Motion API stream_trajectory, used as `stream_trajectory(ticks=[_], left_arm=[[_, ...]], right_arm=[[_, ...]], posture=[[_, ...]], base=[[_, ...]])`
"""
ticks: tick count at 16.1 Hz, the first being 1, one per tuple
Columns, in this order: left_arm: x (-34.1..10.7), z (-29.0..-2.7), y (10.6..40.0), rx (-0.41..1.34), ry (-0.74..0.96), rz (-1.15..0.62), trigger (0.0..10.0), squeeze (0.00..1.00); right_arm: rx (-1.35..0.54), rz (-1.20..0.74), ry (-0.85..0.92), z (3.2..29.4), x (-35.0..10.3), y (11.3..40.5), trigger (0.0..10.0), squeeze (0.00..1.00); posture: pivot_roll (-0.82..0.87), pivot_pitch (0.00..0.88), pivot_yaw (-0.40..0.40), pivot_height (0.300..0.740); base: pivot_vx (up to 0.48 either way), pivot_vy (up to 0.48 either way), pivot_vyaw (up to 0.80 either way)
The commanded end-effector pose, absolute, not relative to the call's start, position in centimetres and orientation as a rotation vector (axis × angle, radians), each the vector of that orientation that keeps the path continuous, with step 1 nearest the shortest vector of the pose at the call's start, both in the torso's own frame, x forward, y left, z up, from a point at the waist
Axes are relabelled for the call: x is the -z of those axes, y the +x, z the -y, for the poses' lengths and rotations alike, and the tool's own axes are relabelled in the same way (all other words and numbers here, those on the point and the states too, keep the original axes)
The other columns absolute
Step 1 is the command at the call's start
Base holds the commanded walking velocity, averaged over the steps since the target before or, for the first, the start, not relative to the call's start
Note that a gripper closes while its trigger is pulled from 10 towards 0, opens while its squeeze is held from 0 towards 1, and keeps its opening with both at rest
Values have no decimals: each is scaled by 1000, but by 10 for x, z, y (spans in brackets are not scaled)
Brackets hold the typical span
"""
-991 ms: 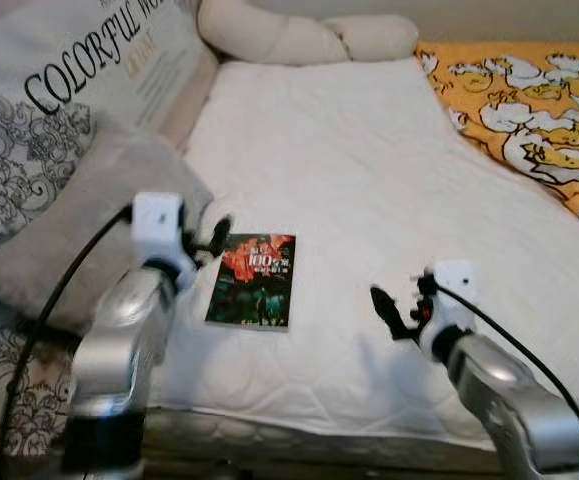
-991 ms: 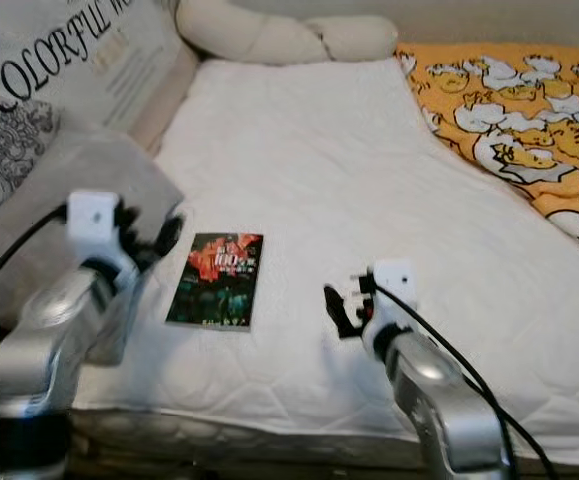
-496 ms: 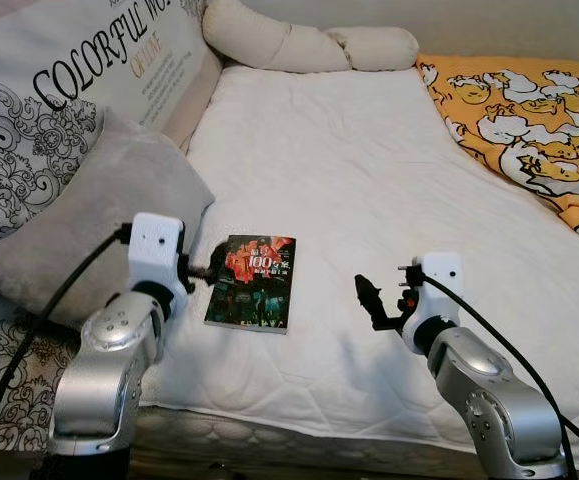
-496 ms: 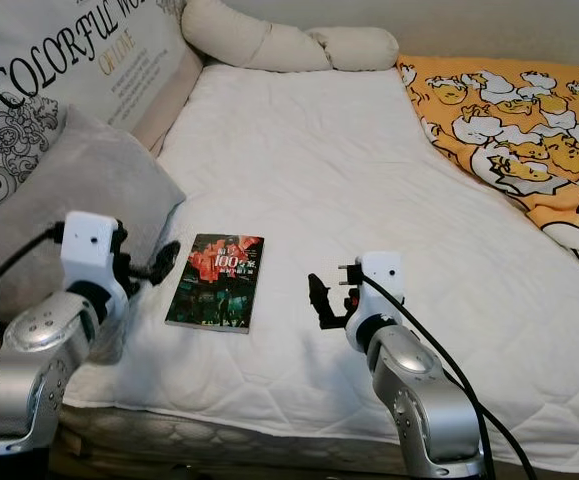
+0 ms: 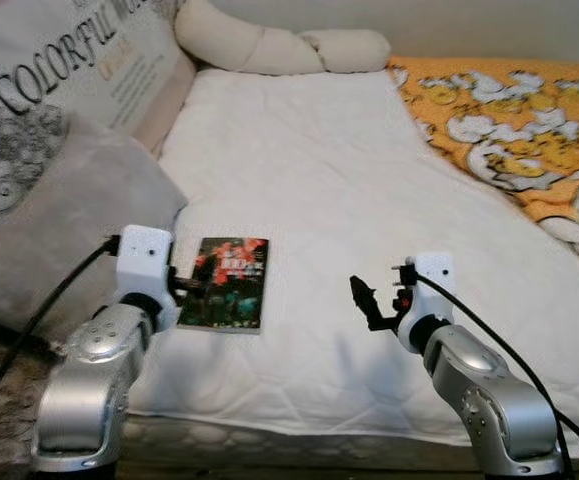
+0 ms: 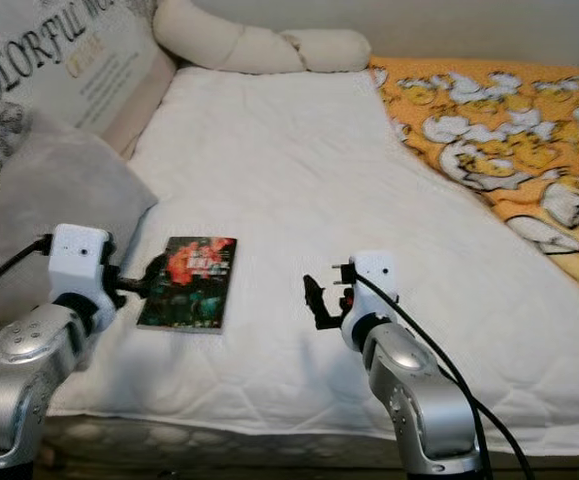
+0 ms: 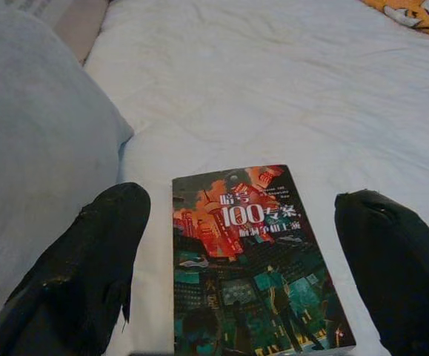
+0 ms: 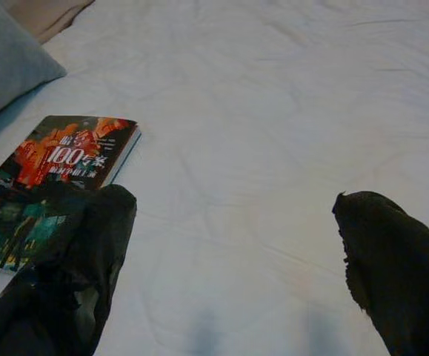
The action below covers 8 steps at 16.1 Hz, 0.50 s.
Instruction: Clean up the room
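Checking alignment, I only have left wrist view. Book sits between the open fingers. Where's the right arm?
Observer: The right gripper hangs open above bare white mattress, to the right of the book.
Operator: Anything else on the bed past my frame?
Observer: An orange duck-print blanket covers the bed's right side.
Operator: What's at the head of the bed?
Observer: A cream knotted cushion lies along the far edge.
Operator: The grey thing beside my left finger?
Observer: A grey pillow, with a lettered pillow propped behind it.
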<state>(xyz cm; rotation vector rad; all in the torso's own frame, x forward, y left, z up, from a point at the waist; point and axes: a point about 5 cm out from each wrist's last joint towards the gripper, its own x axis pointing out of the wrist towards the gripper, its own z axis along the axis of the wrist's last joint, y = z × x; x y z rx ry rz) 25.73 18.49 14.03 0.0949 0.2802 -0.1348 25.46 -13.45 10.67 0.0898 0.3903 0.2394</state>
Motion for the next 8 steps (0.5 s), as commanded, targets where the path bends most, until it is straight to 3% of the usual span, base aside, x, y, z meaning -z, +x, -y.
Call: stream_trajectory(ticks=[1, 8], left_arm=[[-143, -183, 253, 136, 95, -276, 10000, 1000], [-141, -185, 253, 134, 106, -290, 10000, 1000]], right_arm=[[-234, -383, 88, 137, -109, 258, 10000, 1000], [-219, -293, 148, 139, -119, 264, 10000, 1000]], posture=[[-26, 0, -2, 740], [-38, 0, 3, 740]], base=[[0, -244, 0], [0, -334, 0]])
